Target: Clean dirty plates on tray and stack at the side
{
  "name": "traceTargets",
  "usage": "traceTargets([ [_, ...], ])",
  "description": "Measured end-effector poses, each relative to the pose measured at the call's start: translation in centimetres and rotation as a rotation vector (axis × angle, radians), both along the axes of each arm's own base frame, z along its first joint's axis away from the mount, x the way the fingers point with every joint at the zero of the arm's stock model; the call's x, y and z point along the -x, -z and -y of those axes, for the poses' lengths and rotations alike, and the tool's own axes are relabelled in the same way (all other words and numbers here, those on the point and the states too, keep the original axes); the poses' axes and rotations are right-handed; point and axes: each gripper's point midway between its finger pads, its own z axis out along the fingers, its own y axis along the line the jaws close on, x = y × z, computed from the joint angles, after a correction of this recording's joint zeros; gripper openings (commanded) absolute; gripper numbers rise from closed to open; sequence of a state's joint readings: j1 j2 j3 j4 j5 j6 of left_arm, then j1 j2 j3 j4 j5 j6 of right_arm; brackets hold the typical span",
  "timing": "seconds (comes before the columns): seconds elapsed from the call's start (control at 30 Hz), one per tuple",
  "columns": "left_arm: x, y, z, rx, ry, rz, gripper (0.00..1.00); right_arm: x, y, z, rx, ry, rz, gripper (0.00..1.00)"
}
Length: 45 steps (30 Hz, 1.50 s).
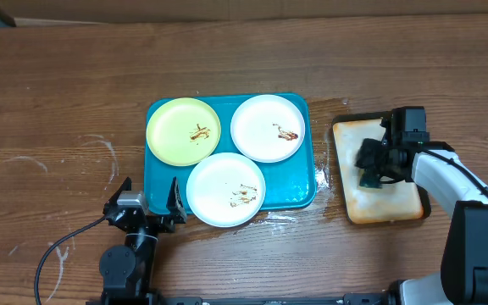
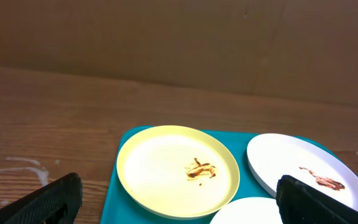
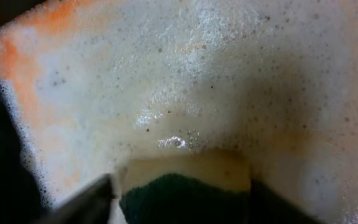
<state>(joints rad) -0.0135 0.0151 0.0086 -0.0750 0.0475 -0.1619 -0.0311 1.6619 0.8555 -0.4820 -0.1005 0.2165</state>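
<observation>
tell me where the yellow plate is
Overhead view: the yellow plate sits in the far-left corner of the blue tray, beside one white plate and behind another.

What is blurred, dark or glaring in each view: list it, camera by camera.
Overhead: evenly lit and sharp, with a wet sheen on the table beside the teal tray. Left wrist: plates sharp, the left end effector a dark blur in both bottom corners. Right wrist: too close, soft throughout, one bright glint on the foamy tray; the sponge out of focus.
</observation>
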Motion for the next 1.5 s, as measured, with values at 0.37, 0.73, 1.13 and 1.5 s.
traceTargets([
  [0.37,0.0,0.0,0.0,0.000,0.000,0.000,1.00,-0.7,-3.7,0.9,0.047,0.014,-0.072,1.00],
  [0.73,0.0,0.0,0.0,0.000,0.000,0.000,1.00,2.4,-6.4,0.8,0.028,0.082,-0.250,0.79],
  [1.13,0.0,0.0,0.0,0.000,0.000,0.000,1.00,3.2,-5.3,-2.1,-0.070,-0.057,-0.312,0.77],
  [1.5,0.0,0.0,0.0,0.000,0.000,0.000,1.00,4.8,-2.4,-2.9,-0.115,-0.174,-0.434,0.76],
])
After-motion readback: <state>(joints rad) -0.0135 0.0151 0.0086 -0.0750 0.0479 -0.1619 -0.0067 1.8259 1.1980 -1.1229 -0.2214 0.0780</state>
